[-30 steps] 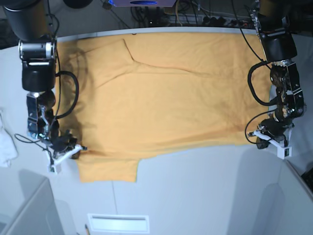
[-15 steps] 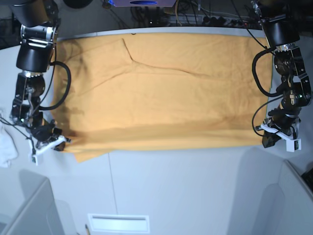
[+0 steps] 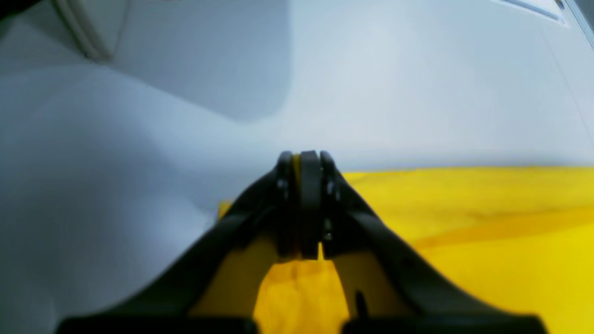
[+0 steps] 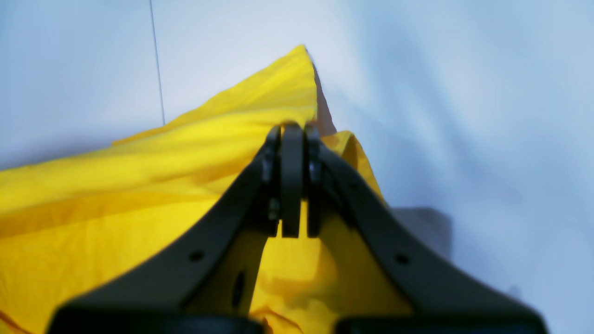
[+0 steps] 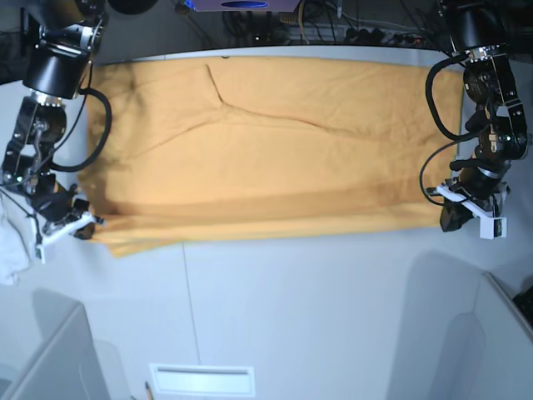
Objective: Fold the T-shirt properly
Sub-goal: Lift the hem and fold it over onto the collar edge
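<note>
The orange-yellow T-shirt (image 5: 275, 142) lies stretched wide across the far half of the table, with no print showing. My right gripper (image 5: 83, 227), on the base view's left, is shut on the shirt's near left corner. In the right wrist view it (image 4: 291, 132) pinches a raised fold of the yellow cloth (image 4: 139, 185). My left gripper (image 5: 456, 218), on the base view's right, is shut on the near right corner. In the left wrist view it (image 3: 304, 160) holds the cloth edge, and the shirt (image 3: 464, 222) runs off to the right.
A small white cloth (image 5: 10, 242) lies at the table's left edge, just beside my right arm. Cables and equipment (image 5: 333, 29) run along the back edge. The grey table (image 5: 316, 317) has seams and a white slot (image 5: 200, 379) near the front.
Both grippers have moved toward the far side and outward, pulling the shirt's near edge with them. The sleeve flap that hung at the near left now shows less.
</note>
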`<move>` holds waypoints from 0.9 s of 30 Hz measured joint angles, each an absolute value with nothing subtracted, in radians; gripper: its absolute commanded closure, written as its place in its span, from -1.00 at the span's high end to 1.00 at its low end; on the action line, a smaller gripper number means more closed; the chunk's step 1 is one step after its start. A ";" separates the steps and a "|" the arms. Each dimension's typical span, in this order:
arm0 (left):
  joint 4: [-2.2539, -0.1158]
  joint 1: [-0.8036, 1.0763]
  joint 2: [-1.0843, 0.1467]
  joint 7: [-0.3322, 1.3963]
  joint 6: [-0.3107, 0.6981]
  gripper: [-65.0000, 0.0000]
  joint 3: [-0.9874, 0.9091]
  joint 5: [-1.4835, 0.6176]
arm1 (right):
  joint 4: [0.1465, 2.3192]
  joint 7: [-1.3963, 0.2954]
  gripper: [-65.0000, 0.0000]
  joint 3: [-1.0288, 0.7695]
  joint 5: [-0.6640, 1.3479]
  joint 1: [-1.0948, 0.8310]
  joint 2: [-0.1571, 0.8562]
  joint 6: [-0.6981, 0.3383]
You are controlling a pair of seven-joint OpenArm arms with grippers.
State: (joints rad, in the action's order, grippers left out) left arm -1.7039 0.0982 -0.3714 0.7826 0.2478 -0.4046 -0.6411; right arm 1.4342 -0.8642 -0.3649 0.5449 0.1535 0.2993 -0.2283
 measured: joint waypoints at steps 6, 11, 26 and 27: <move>-1.765 0.115 -0.369 0.809 0.248 -1.00 -0.405 -0.638 | 1.505 -0.942 -1.00 -0.456 0.548 0.122 0.261 -0.233; -1.778 0.158 -0.372 0.812 0.249 -1.00 -0.404 -0.637 | 1.617 -0.975 -1.00 -0.510 0.548 0.035 0.231 -0.237; -1.919 0.316 -0.369 0.847 0.260 -1.00 -0.534 -0.642 | 1.818 -1.101 -1.00 -0.620 0.557 -0.073 0.167 -0.244; -1.934 0.331 -0.370 0.842 0.263 -1.00 -0.542 -0.647 | 1.837 -1.098 -1.00 -0.624 0.555 -0.088 0.155 -0.244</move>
State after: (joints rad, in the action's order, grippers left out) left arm -1.9335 0.3309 -0.3702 0.8417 0.2630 -0.5415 -0.6472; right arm 1.8366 -1.0977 -0.6243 0.5549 -0.0875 0.1551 -0.2443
